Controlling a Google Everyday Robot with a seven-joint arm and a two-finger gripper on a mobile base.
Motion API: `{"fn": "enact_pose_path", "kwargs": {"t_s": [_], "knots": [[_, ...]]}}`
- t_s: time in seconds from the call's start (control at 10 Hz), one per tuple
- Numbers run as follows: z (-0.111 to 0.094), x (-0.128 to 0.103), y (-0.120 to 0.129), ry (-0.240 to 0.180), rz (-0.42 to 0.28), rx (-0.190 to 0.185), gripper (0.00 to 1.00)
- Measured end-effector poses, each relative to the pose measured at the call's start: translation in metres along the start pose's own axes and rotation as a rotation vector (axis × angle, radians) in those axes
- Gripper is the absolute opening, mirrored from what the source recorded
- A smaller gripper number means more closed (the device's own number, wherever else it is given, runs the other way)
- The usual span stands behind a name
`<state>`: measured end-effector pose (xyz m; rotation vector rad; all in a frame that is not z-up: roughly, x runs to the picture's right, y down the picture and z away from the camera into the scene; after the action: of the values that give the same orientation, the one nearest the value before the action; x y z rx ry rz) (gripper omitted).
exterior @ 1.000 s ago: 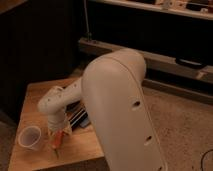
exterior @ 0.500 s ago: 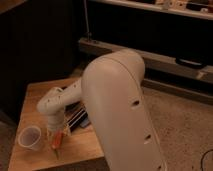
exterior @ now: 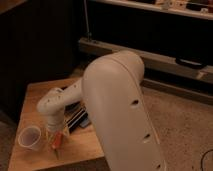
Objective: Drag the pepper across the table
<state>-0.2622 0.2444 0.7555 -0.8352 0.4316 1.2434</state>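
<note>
The pepper (exterior: 58,142), small, slim and orange-red, lies on the light wooden table (exterior: 37,95) near its front edge. My gripper (exterior: 54,136) points straight down at it from the end of the white arm (exterior: 62,102), and its fingers stand open just over and around the pepper's upper end. The pepper's lower tip pokes out below the fingers. I cannot tell whether the fingers touch it. The arm's bulky white upper link (exterior: 122,110) fills the foreground and hides the table's right side.
A clear plastic cup (exterior: 29,137) stands on the table just left of the gripper. A dark striped object (exterior: 77,119) lies right behind the gripper. Speckled floor (exterior: 175,120) lies to the right, with dark shelving (exterior: 150,30) at the back.
</note>
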Motion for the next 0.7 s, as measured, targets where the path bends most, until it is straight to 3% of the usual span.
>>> {"fn": "enact_pose_path", "kwargs": {"t_s": [0.7], "knots": [[0.016,-0.001,0.005,-0.013,-0.01,0.04,0.65]]}}
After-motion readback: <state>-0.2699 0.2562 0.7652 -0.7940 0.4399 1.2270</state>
